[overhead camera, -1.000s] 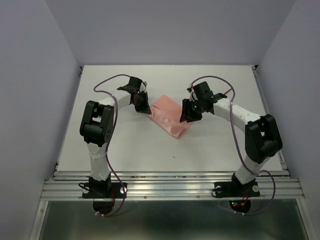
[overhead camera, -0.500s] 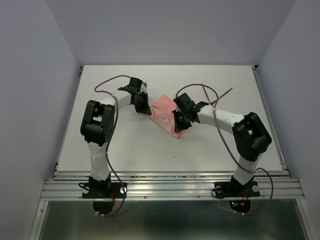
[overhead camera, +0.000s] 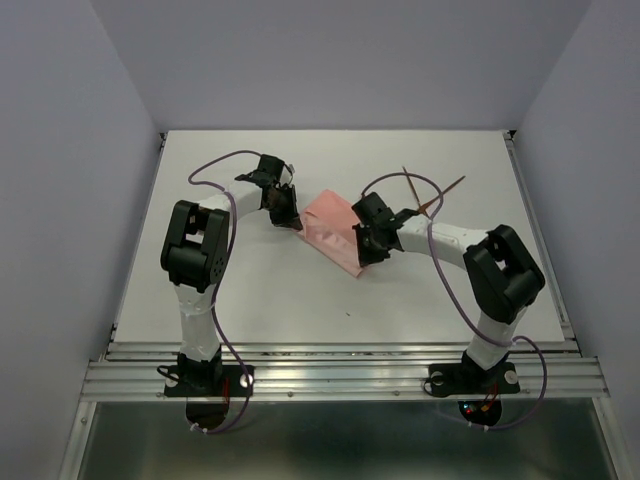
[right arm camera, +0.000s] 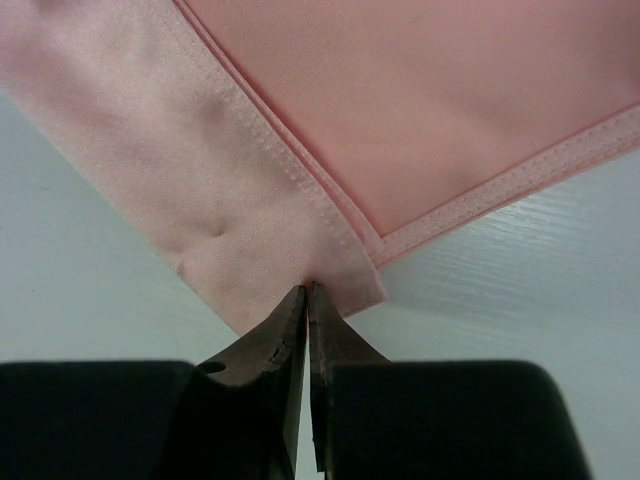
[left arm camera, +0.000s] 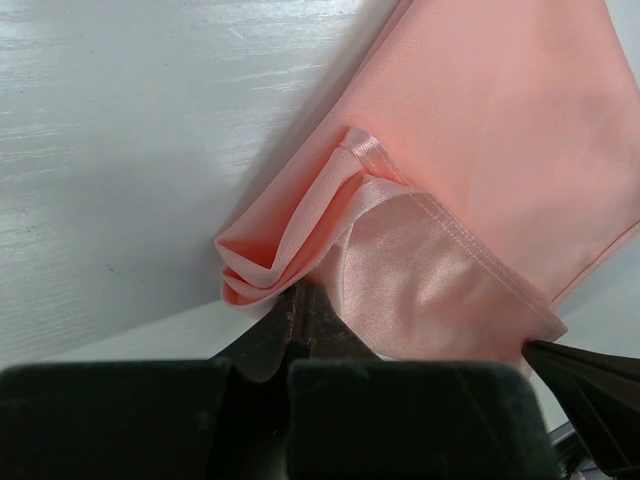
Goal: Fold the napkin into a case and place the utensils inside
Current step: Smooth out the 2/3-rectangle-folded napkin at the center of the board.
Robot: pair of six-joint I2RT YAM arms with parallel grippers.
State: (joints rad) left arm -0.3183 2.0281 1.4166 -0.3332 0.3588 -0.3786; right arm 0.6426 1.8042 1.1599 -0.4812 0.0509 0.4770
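Left gripper (left arm camera: 303, 300) clenched on napkin (left arm camera: 480, 150) corner; right gripper (right arm camera: 306, 295) pinching bare hem tip. Risk: shallow bite may slip under pull, spoiling fold.

My left hand (left arm camera: 301, 300): black fingers pressed together, tips nipping folded corner of thin, shiny salmon-pink cloth napkin (left arm camera: 480, 130). Corner layers bunched into small curled loops just left of tips. Hemmed, stitched flap bulges just right of tips. Rest of napkin lies flat, running toward top right. White wood-grain desk (left arm camera: 130, 130) fills left side. Dark pointed shape (left arm camera: 590, 375) at bottom right, unidentifiable.
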